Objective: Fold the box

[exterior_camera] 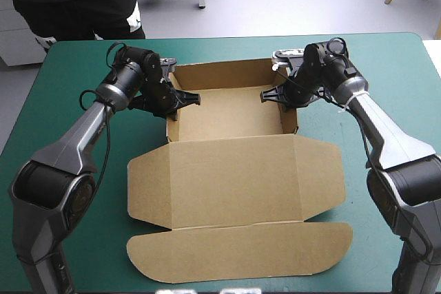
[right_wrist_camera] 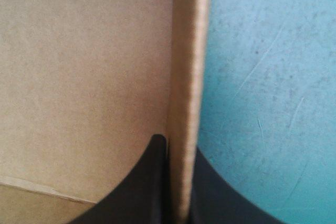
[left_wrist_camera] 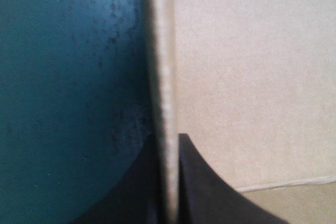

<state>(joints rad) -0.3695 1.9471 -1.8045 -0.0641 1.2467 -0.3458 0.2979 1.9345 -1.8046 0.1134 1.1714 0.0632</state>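
The walls of the box [exterior_camera: 231,118] are clamped, nine o'clock by the left claw [exterior_camera: 193,98], three o'clock by the right claw [exterior_camera: 267,94].

Bright, even light from above; the box [exterior_camera: 234,177] casts only faint, soft shadows.

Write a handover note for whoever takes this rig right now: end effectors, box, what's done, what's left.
Left end effector: shut on the box at its left wall, with the board's edge between the fingers.
Right end effector: shut on the right wall in the same way.
Box: an open tray on the far half of the table. The lid and its rounded front flap lie flat toward the near edge.
Done: the far wall and both side walls are up.
Left: likely securing the side walls; I cannot tell whether they are tucked. The lid is not yet folded.
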